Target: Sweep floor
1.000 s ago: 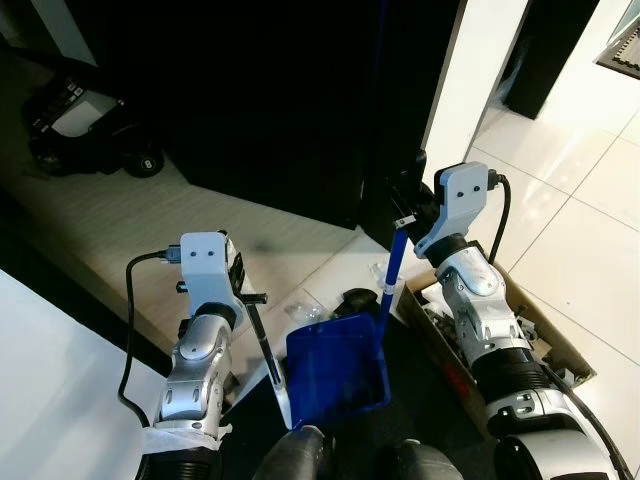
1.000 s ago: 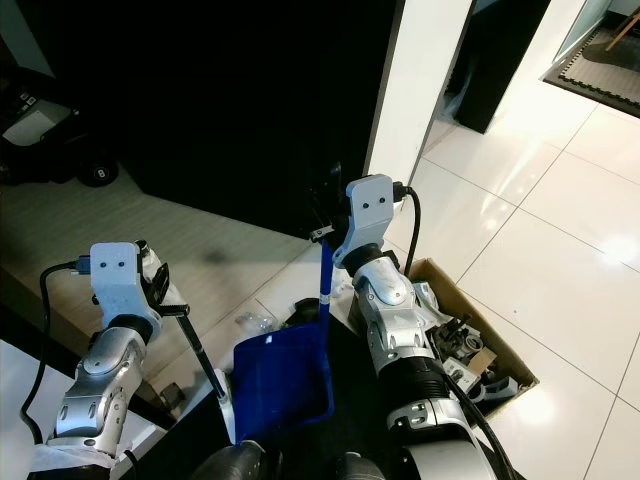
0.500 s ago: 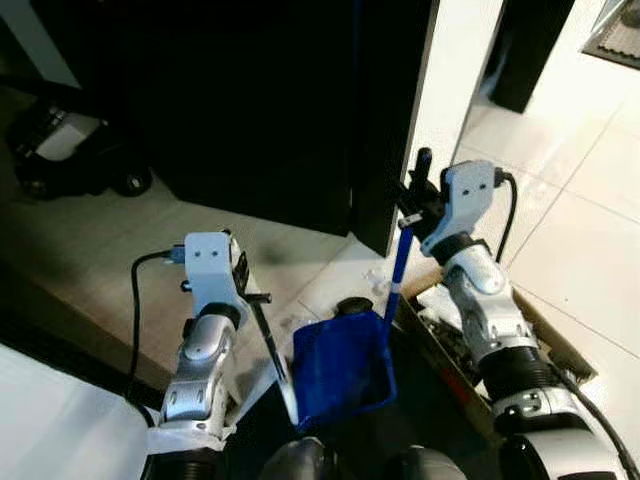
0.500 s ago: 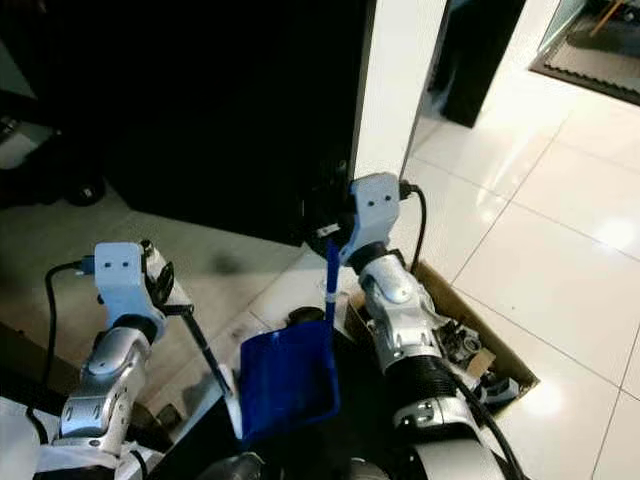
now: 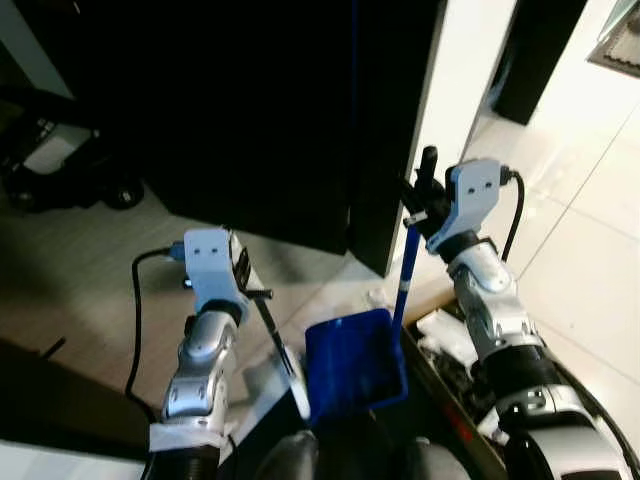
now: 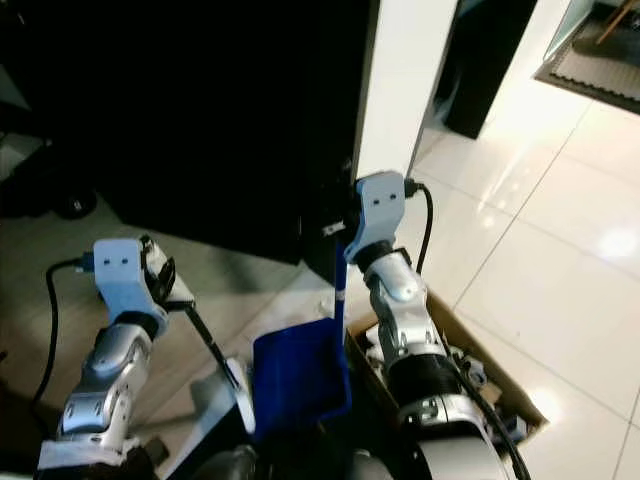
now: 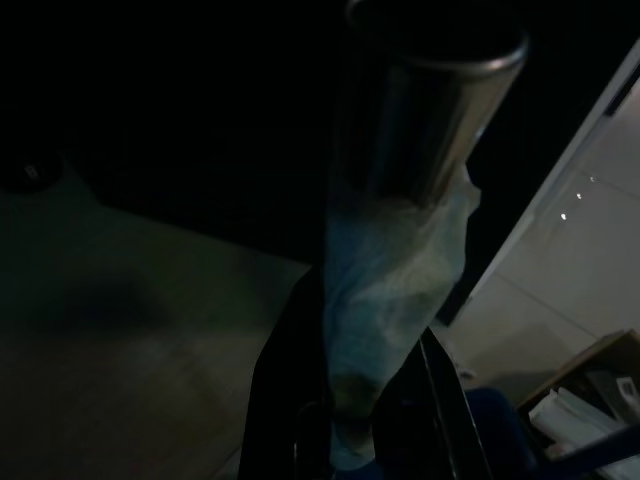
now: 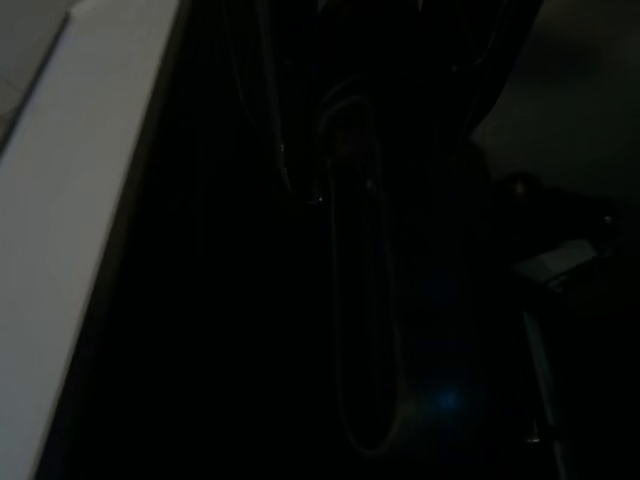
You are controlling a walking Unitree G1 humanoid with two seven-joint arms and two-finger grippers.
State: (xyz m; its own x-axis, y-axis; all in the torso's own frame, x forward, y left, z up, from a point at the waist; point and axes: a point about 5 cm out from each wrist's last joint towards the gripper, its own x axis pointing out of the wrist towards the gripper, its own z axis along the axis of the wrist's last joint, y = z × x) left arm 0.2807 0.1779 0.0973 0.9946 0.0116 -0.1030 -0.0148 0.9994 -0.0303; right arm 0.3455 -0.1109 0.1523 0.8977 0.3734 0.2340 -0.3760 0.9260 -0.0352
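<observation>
My right gripper point(image 5: 415, 207) is shut on the top of a blue pole point(image 5: 403, 275), held upright beside the dark cabinet corner. The pole carries a blue dustpan point(image 5: 355, 365), which hangs low in front of my legs. My left gripper point(image 5: 255, 294) is shut on a thin dark broom handle point(image 5: 276, 342) that slants down to a white head point(image 5: 299, 401) at the pan's left edge. In the left wrist view a metal tube wrapped in pale tape point(image 7: 395, 300) sits between the black fingers point(image 7: 285, 400). The right wrist view is very dark, with a long handle shape point(image 8: 360, 300) faintly showing.
A tall black cabinet point(image 5: 270, 100) stands straight ahead with a white pillar point(image 6: 405, 80) on its right. An open cardboard box point(image 6: 495, 385) of clutter lies on the floor by my right leg. A wheeled device point(image 5: 60, 170) sits far left. Glossy white tiles point(image 6: 560, 250) spread to the right.
The whole view has shifted as I move. Both grippers keep their holds. The clear scraps and black lump seen beyond the pan's far edge no longer show.
</observation>
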